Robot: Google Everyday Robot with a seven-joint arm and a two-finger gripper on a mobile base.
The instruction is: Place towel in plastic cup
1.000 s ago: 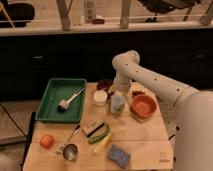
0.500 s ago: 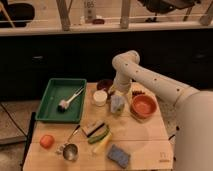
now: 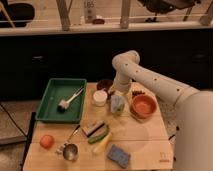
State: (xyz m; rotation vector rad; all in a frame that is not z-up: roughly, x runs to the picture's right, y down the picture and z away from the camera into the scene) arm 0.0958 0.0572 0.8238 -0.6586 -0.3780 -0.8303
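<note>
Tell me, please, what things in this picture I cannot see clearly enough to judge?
- Gripper, camera view: it sits above the towel; the arm's wrist and the cloth hide it.
- Plastic cup: the towel covers it, so whether the cloth is inside cannot be told.
- Dark bowl: the arm hides part of it; contents unclear.
- Items behind the orange bowl: too blurred to name.
- Robot body: cut off by the right edge.
</note>
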